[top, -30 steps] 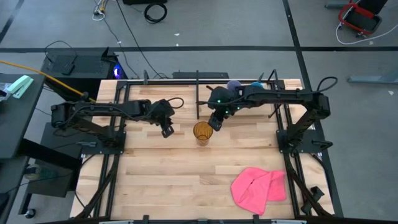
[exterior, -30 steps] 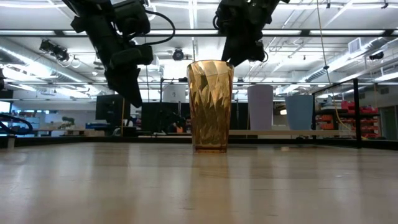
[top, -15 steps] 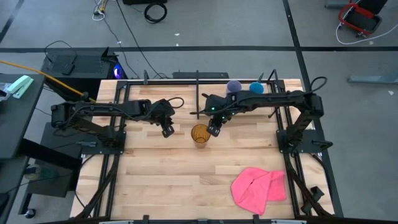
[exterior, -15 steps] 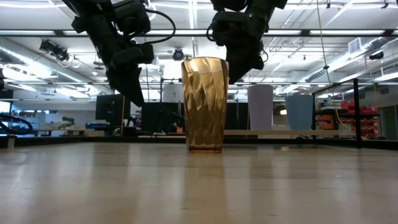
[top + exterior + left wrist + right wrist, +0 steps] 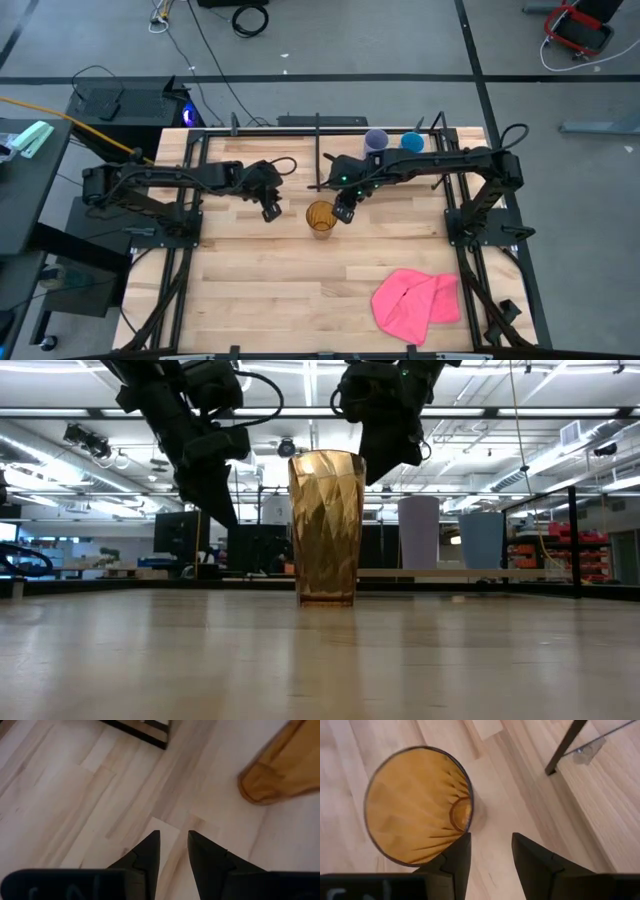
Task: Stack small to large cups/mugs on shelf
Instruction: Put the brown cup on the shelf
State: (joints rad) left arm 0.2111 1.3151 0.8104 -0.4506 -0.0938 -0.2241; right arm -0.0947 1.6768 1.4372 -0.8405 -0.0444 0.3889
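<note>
Tabletop (image 5: pixel 250 280), butcher-block, seen from above. Amber tumbler (image 5: pixel 321 217): upright on the wood near table centre, open mouth up, not on the shelf. Shelf (image 5: pixel 400 152): narrow board along the table's 12 o'clock edge, carrying the lavender cup (image 5: pixel 376 140) and, just beside it toward 3 o'clock, the blue cup (image 5: pixel 412 141); both stand upright and apart from each other. Right gripper (image 5: pixel 345 209): at the tumbler's 2 o'clock side, fingertips a little below rim height in the low view; fingers (image 5: pixel 454 854) spread with a clear gap, one fingertip over the tumbler's rim and the other outside it, nothing clamped between them. Left gripper (image 5: pixel 269 211): at the tumbler's 9 o'clock, apart from it, raised off the wood; fingers (image 5: pixel 149 851) parted by a narrow gap, bare wood showing between them, holding nothing. Pink cloth (image 5: pixel 416 304): crumpled near the 5 o'clock corner, well apart from all cups.
</note>
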